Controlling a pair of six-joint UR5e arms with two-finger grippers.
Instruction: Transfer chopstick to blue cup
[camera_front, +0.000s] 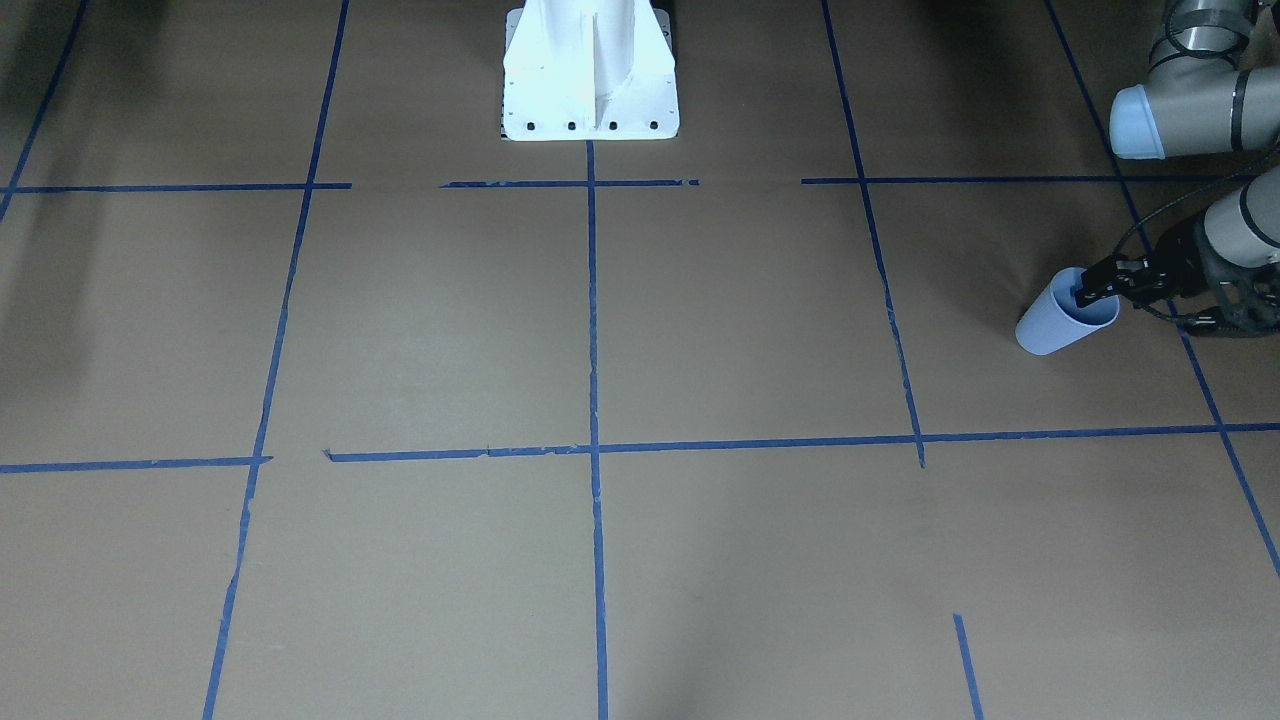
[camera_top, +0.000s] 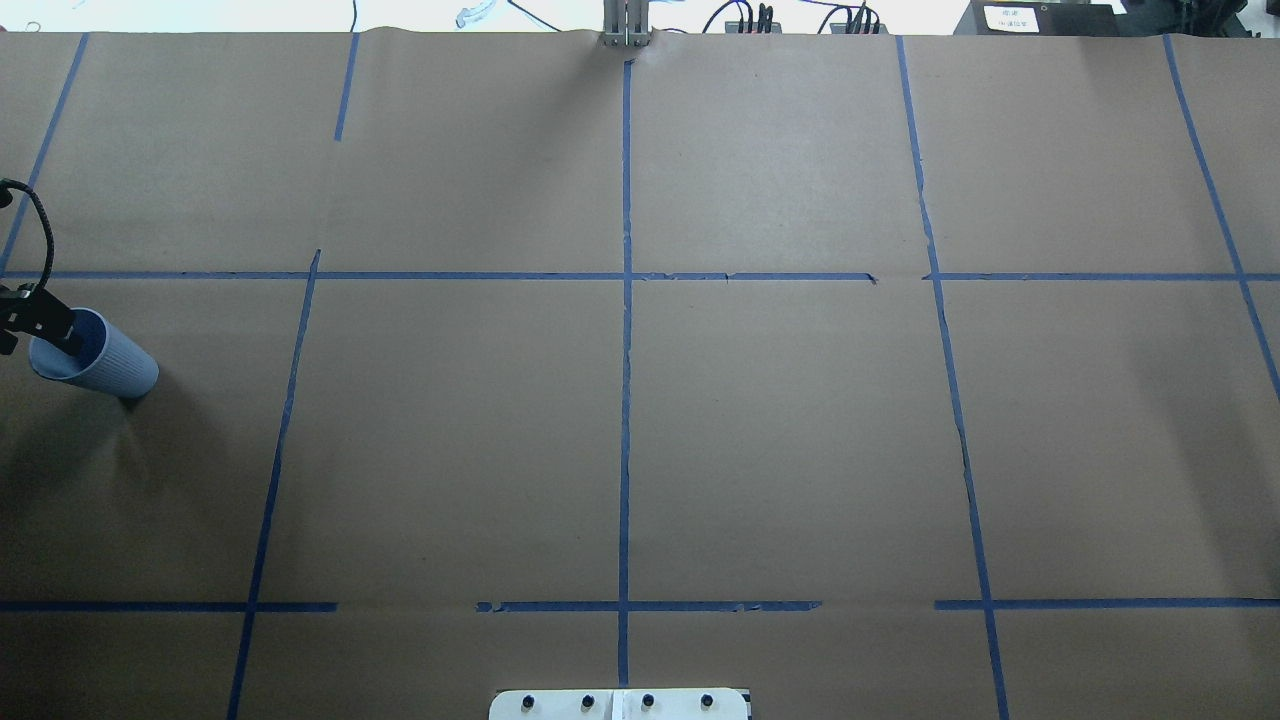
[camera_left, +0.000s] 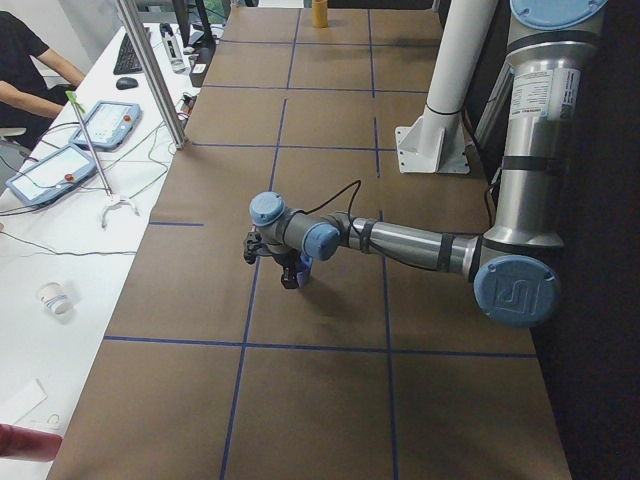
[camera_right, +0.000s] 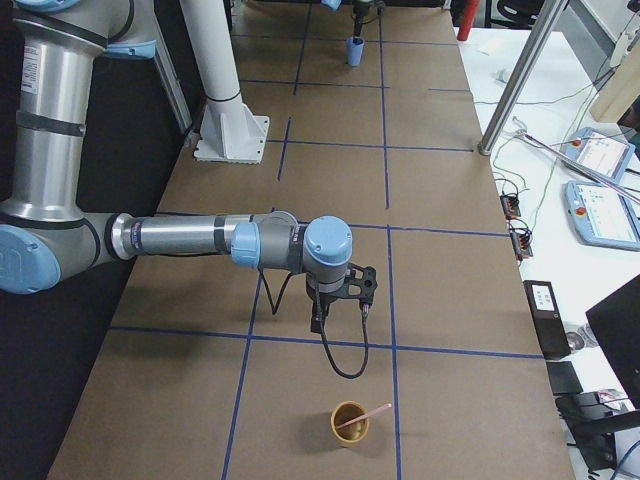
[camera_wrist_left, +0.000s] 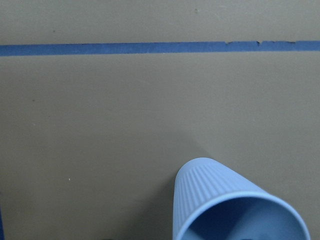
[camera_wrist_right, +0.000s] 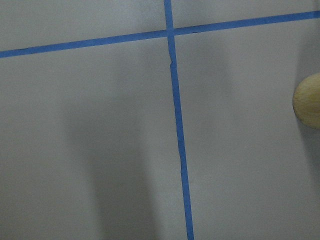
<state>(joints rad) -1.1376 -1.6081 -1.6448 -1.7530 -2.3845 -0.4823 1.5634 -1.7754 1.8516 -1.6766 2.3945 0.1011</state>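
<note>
Blue ribbed plastic cup (camera_front: 1045, 335) rim between closing left gripper (camera_front: 1082, 293) jaws | pink chopstick (camera_right: 364, 416) leaning in tan cup (camera_right: 349, 428) | right gripper (camera_right: 318, 323) jaws: open, empty

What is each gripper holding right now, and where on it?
Left gripper holds nothing yet; it is closing on the blue cup's rim, one finger inside. Right gripper: nothing; the chopstick sits in the brown cup.

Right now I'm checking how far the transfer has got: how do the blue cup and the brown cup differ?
The blue cup has no chopstick sticking out; the brown cup holds the pink chopstick. The left gripper is closing on the blue cup's rim; nothing touches the brown cup. Both stand upright on the table.
</note>
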